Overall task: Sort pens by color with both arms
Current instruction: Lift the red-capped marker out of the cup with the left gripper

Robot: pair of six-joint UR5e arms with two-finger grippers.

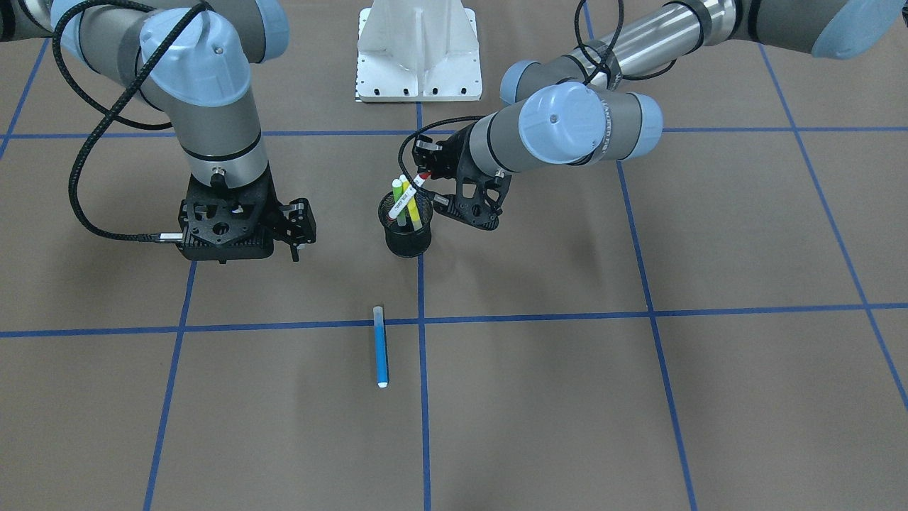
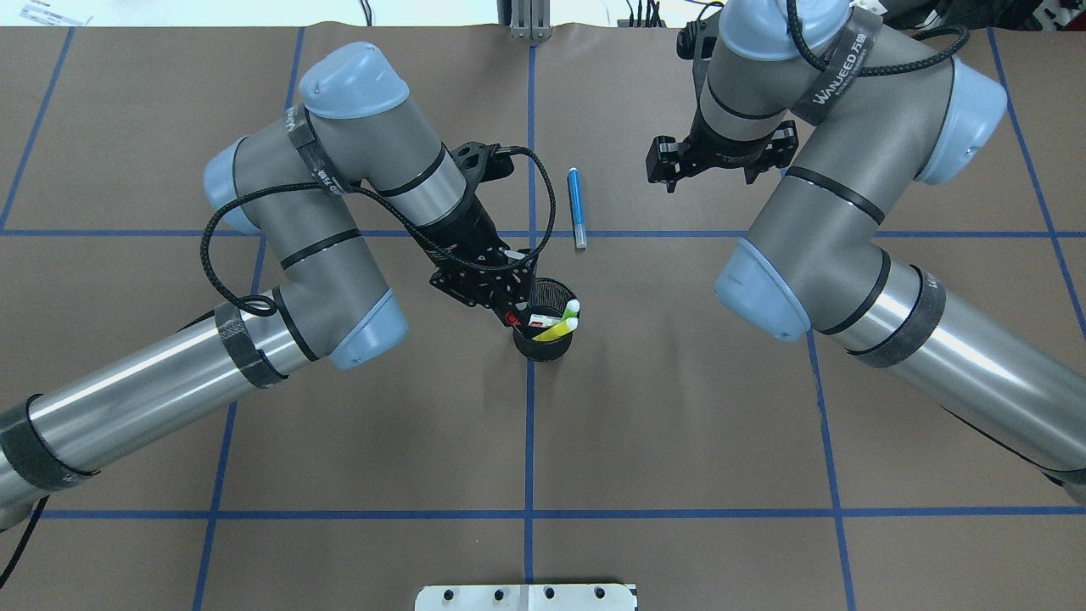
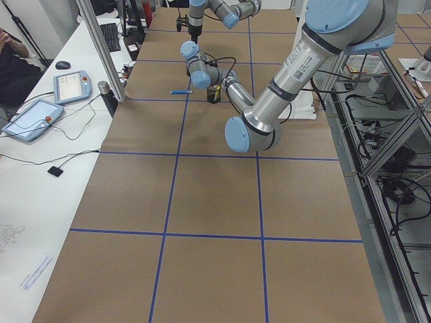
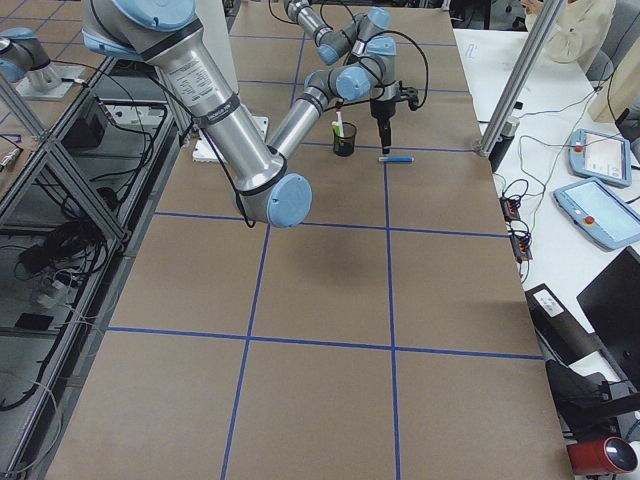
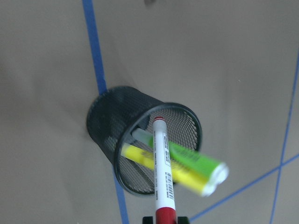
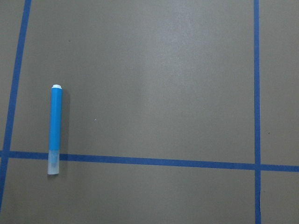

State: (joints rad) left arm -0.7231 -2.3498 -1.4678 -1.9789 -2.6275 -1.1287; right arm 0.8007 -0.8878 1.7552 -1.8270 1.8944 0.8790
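A black mesh cup (image 1: 408,238) stands at the table's middle with a green pen (image 5: 191,158) and a yellow pen (image 5: 135,156) leaning in it. My left gripper (image 1: 425,172) is tilted over the cup and shut on the red cap of a white-bodied pen (image 5: 163,172), whose other end is inside the rim. A blue pen (image 1: 381,346) lies flat on the paper beyond the cup, across a blue tape line. My right gripper (image 1: 298,231) hangs above the table beside that pen, apparently open and holding nothing.
A white metal pedestal (image 1: 418,50) stands between the arm bases. Blue tape lines (image 6: 140,161) divide the brown paper into squares. A side bench with tablets (image 3: 30,118) and a person (image 3: 13,60) runs along the table's far edge.
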